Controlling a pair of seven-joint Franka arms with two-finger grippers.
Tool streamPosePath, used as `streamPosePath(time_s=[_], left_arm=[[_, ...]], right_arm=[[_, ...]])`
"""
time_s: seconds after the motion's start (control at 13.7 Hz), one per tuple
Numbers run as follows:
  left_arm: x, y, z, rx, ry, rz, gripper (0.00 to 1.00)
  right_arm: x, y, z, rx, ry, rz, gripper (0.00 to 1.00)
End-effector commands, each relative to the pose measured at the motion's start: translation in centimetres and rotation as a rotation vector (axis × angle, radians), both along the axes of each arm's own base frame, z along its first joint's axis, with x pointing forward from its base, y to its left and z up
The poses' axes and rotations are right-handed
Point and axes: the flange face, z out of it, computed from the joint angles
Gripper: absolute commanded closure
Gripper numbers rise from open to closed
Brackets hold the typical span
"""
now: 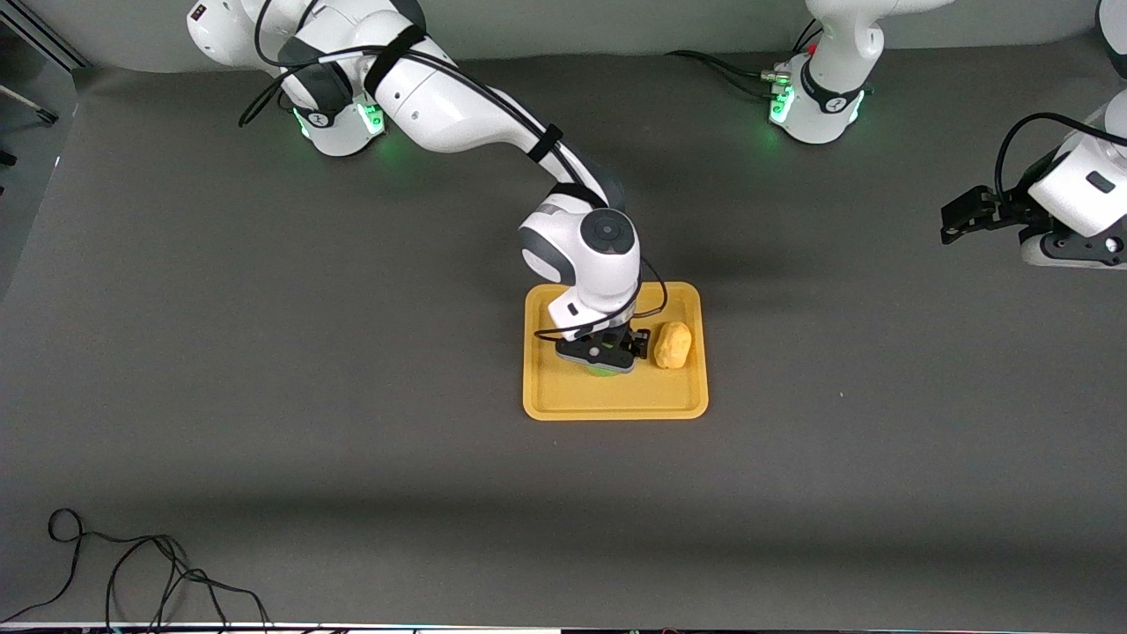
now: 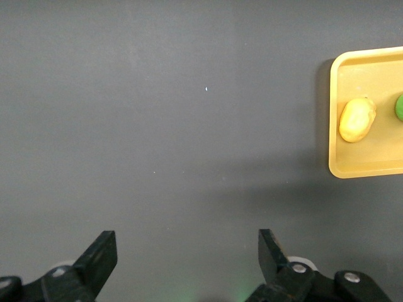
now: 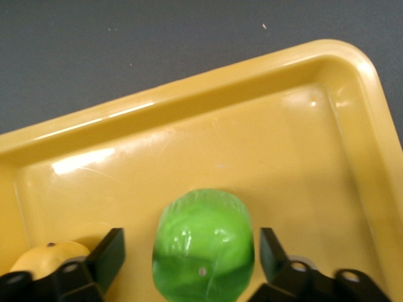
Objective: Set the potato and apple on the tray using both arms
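Observation:
The orange-yellow tray (image 1: 607, 396) lies mid-table. The yellow-tan potato (image 1: 673, 344) lies on it, toward the left arm's end. Beside it, the green apple (image 1: 603, 372) rests on the tray, mostly hidden under my right gripper (image 1: 599, 357). In the right wrist view the apple (image 3: 203, 245) sits between the open fingers of that gripper (image 3: 190, 242), with a gap on each side; the potato (image 3: 44, 255) and tray (image 3: 252, 145) show too. My left gripper (image 1: 960, 216) is open and empty over bare table at the left arm's end. Its wrist view (image 2: 187, 251) shows the tray (image 2: 352, 165), potato (image 2: 357, 119) and apple (image 2: 399, 107) farther off.
A loose black cable (image 1: 132, 572) lies on the table near the front camera, toward the right arm's end. Dark grey table surface surrounds the tray on all sides.

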Motion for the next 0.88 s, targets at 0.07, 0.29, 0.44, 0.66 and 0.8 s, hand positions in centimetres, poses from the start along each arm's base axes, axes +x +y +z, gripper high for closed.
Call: streamPosePath(time_s=[0.07, 0.29, 0.44, 0.66, 0.8], left_arm=[[0.8, 0.6, 0.7, 0.021, -0.046, -0.023, 0.00], [0.8, 0.8, 0.7, 0.037, -0.046, -0.028, 0.00], [0.7, 0.7, 0.5, 0.033, -0.036, -0.032, 0.00], [0.5, 1.1, 0.1, 0.030, -0.012, -0.026, 0.00], [0.5, 1.2, 0.1, 0.029, -0.014, -0.026, 0.00]], right_arm=[[-0.4, -0.5, 8.8, -0.030, 0.002, -0.034, 0.00], [-1.3, -2.3, 17.8, -0.055, 0.021, -0.057, 0.00], [-1.2, -5.1, 22.8, -0.088, 0.034, -0.040, 0.00], [0.1, -12.9, 29.3, -0.130, 0.106, 0.054, 0.00], [1.2, -21.0, 33.0, -0.089, 0.148, 0.097, 0.00]])
